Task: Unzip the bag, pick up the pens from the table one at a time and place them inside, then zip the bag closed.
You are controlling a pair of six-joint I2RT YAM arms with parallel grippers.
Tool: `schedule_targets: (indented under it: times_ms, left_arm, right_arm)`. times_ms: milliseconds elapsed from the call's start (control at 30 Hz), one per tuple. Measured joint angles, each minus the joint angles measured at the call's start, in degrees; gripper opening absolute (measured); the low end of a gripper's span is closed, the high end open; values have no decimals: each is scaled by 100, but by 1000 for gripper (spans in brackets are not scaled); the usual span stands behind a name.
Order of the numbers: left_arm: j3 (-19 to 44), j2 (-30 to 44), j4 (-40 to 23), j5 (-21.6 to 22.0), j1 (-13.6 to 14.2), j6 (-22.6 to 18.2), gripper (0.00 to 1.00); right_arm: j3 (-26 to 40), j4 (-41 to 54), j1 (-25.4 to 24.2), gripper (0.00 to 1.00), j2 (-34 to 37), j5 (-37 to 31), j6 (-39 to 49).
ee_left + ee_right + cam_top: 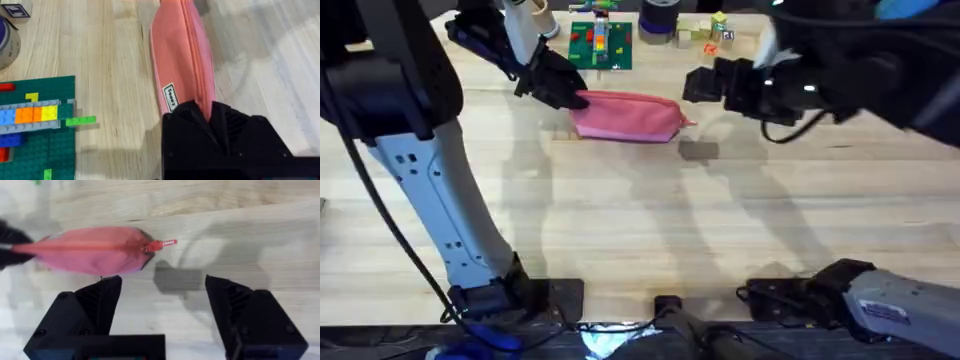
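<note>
Flanking bag (pixel 628 116): green brick plate (pixel 601 46) behind, left tool (pixel 563 97) pinching end.

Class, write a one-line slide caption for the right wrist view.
Open right gripper hovers over the table beside the zipped pink bag, near its zipper pull.

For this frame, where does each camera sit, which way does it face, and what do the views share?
Overhead: fixed above the arm bases, looking down and forward over the table; both arms show.
Left wrist: on the left arm, facing the bag; left gripper shut on the bag's end.
Right wrist: on the right arm, facing the bag's zipper pull; right gripper open.
All three share the bag.
</note>
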State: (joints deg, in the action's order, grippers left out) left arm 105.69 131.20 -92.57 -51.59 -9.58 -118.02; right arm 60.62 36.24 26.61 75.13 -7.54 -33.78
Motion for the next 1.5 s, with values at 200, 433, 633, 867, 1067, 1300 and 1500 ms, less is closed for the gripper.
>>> schedule_targets:
  times_ms: [200,433,633,867,1067,1300,1500]
  left_arm:
    - [0,0,-2,18,-4,2,271]
    - [0,0,0,26,-74,2,991]
    - [4,0,-88,28,-79,2,995]
    - [92,-222,-346,103,-141,7,994]
    - [101,-1285,-115,480,-188,661,995]
    - [136,-2499,133,824,-188,2252,995]
    - [136,-3443,129,1394,-188,4003,995]
  right_arm:
    - [0,251,39,995,-667,106,468]
    - [2,481,48,995,-726,136,619]
    - [2,495,59,996,-725,139,902]
    - [2,509,59,995,-731,139,1388]
    - [2,561,59,995,-1068,136,2208]
    - [2,624,59,996,-1830,126,2803]
    - [2,1011,59,996,-2437,-104,2943]
